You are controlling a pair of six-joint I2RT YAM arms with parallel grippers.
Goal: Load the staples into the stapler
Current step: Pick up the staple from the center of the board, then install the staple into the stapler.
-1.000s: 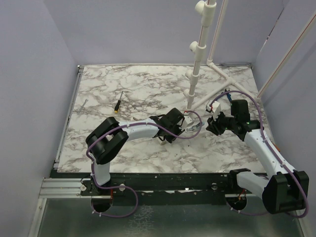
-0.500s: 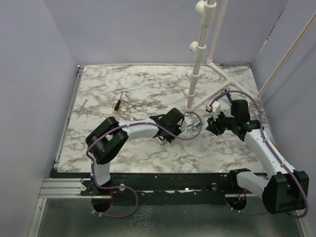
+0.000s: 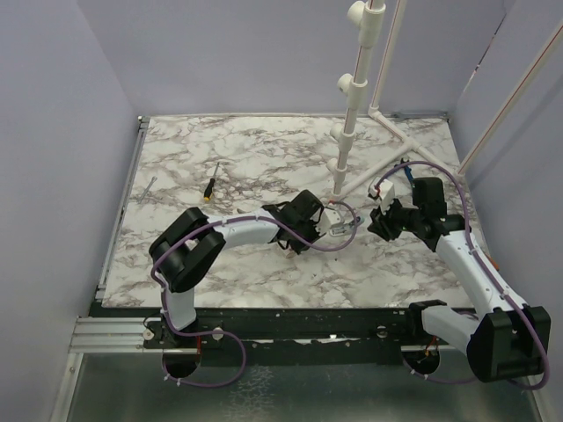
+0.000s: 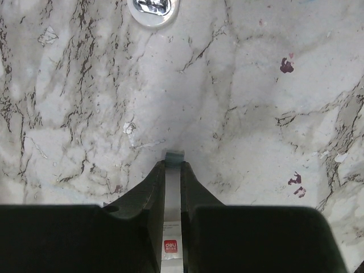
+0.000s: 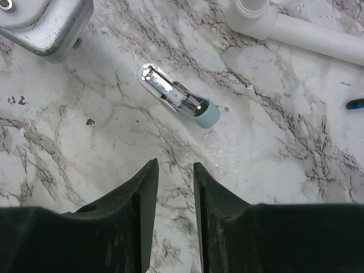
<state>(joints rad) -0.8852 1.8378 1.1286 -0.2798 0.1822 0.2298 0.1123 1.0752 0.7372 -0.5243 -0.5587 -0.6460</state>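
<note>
**A:** Where is the stapler?

**B:** The stapler (image 5: 179, 96) lies flat on the marble worktop (image 5: 273, 142), between the two arms and touching neither. Its white, chrome-plated end points toward the left gripper (image 4: 172, 165), and its teal end points toward the right gripper (image 5: 172, 170).

**A:** What is the left gripper doing?

**B:** It is closed on a small grey-teal piece at the fingertips; a separate white thing with a red label shows through the gap between the fingers. I cannot tell what the piece is. The piece sits low, near the worktop.

**A:** And the right gripper?

**B:** Its jaws stand slightly apart with only marble showing between them. It holds nothing and hovers just short of the stapler. A white pipe (image 5: 307, 31) lies beyond.
</note>
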